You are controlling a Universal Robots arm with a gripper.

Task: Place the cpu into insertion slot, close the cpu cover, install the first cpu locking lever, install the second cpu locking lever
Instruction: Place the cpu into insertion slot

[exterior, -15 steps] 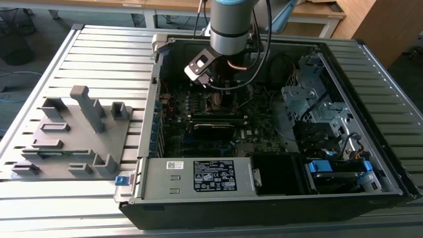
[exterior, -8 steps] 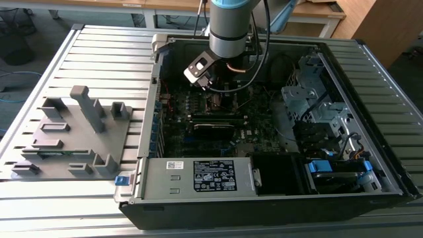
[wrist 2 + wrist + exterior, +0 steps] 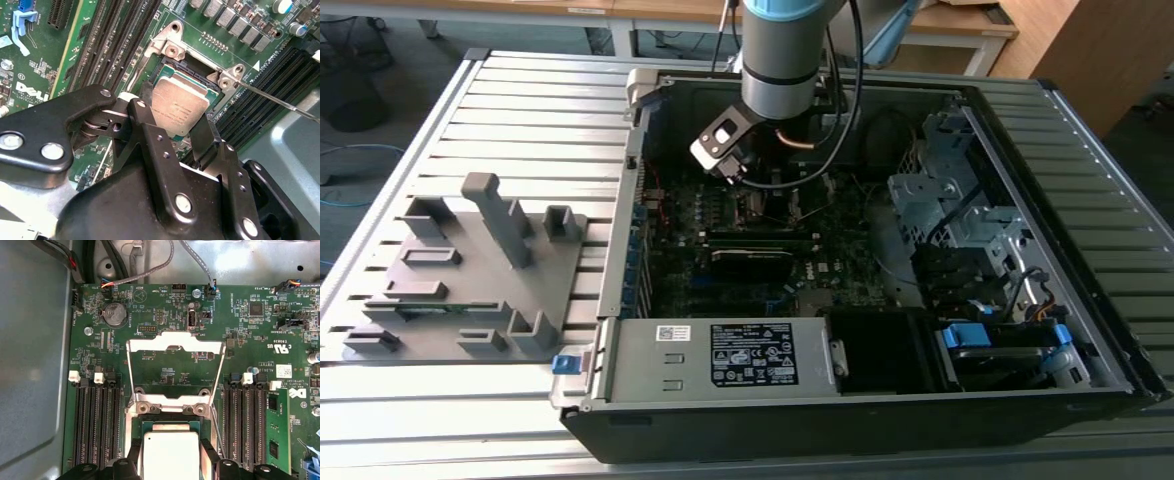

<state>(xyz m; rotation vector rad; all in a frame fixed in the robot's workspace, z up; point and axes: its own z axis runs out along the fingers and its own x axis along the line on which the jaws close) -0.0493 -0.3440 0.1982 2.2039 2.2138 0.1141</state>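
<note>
The cpu (image 3: 181, 106), a pale silvery square chip, sits between my gripper's (image 3: 175, 114) two black fingers (image 3: 148, 100), which press on its opposite edges. It is level with the insertion slot (image 3: 194, 64), whose dark frame and silvery rim show around its far sides. In the first wrist view the cpu (image 3: 171, 450) lies just below the slot's hinge bracket, and the cpu cover (image 3: 175, 344), a silvery windowed frame, is swung fully open and lies back over the board. A thin locking lever (image 3: 280, 102) sticks out sideways from the slot's corner. In the exterior view my gripper (image 3: 744, 185) reaches down into the open case.
Long black memory slots (image 3: 95, 425) flank the slot on both sides, and a green memory stick (image 3: 275, 432) stands in one. The case walls (image 3: 634, 170), a drive cage (image 3: 947, 190) and the power supply (image 3: 720, 355) ring the board. A grey fixture tray (image 3: 454, 270) lies at the exterior view's left.
</note>
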